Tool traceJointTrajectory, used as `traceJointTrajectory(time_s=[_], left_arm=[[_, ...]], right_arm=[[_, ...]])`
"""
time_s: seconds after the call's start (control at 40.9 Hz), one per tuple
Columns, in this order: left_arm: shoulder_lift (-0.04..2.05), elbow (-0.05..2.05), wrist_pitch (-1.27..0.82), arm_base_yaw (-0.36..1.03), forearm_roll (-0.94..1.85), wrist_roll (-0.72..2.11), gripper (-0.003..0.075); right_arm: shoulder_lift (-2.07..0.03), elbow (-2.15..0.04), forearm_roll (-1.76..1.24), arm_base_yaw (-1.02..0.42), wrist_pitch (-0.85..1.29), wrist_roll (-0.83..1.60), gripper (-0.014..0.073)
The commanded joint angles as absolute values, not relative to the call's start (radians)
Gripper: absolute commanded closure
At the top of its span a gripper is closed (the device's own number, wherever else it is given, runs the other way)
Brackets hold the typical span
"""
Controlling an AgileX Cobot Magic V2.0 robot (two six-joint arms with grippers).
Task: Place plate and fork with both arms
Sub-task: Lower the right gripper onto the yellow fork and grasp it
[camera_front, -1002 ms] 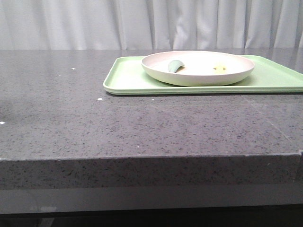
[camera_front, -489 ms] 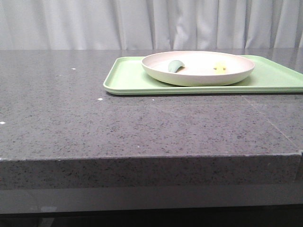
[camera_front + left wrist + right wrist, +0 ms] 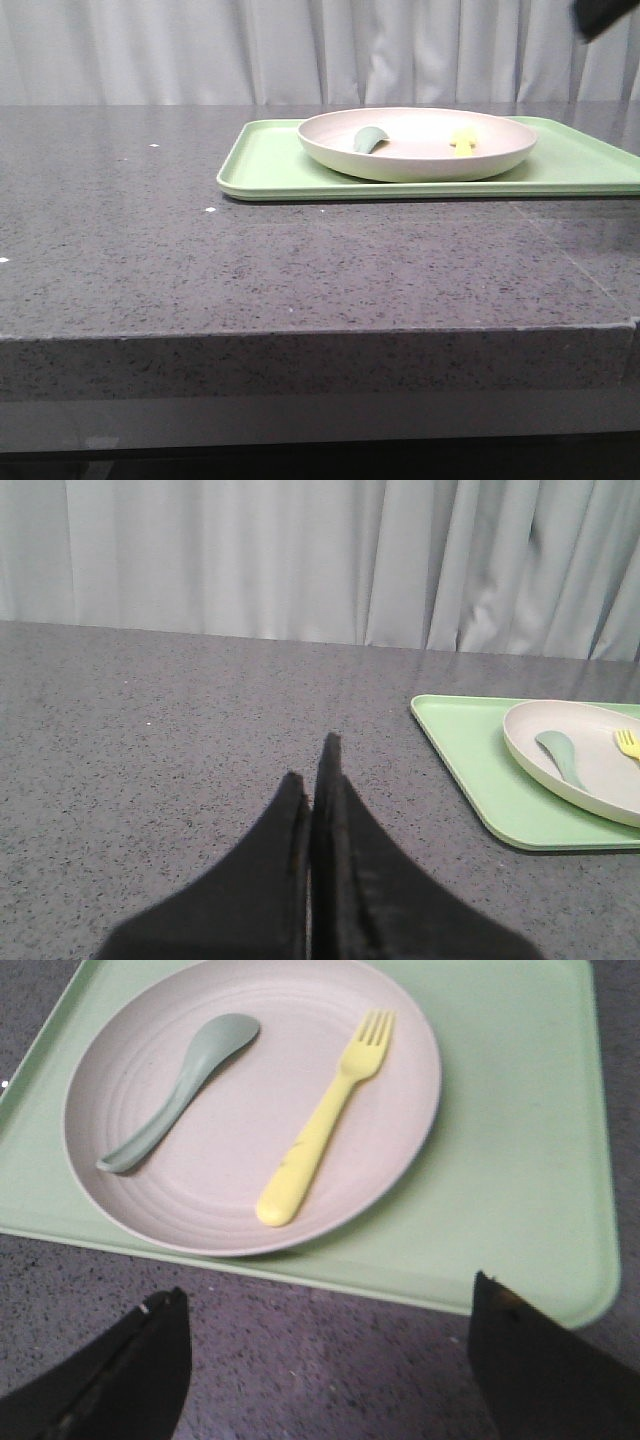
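A large round plate is seen resting on a light green rectangular tray, which lies on a dark grey speckled table. The plate is shallow and off-white with a faint pink tint; its rim is smooth and matte, and faint concentric rings are visible on its inner surface in the right wrist view. In the front view the plate is placed toward the middle of the tray, which sits on the far right part of the table, before a pale curtain.

Two utensils are laid inside the plate, apart from each other. A pale yellow plastic fork with short tines is set on one side; it is much shorter than the plate is wide, and its handle end lies near the rim. A muted green spoon is laid on the other side. In the front view only small parts of the fork and the spoon are seen above the rim.

The right gripper is held above the table edge of the tray, its two dark fingers spread wide apart and nothing between them. The left gripper is held over bare table, well apart from the tray and plate, its fingers pressed together with nothing grasped
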State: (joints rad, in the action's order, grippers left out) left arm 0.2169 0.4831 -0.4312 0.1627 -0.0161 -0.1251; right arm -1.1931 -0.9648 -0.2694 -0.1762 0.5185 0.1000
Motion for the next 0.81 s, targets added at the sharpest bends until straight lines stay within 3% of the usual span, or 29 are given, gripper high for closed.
traceJointTrajectory(time_s=[0.0, 0.244, 0.489, 0.782], left_arm=[[0.227, 0.510, -0.351, 0.161, -0.017, -0.126, 0.0738], [0.227, 0.510, -0.351, 0.161, -0.017, -0.126, 0.0738], [0.227, 0.510, -0.351, 0.161, -0.017, -0.126, 0.0738], [0.227, 0.510, -0.351, 0.161, -0.017, -0.126, 0.0738]], right_arm=[[-1.298, -1.111, -0.281, -0.207, 0.515, 0.104, 0.0003], [-1.605, -1.424, -0.277, -0.225, 0.662, -0.010, 0.0122], [-1.797, -1.623, -0.181, -0.225, 0.757, -0.143, 0.0122], [-1.888, -1.672, -0.143, -0.225, 0.752, -0.163, 0.0122]])
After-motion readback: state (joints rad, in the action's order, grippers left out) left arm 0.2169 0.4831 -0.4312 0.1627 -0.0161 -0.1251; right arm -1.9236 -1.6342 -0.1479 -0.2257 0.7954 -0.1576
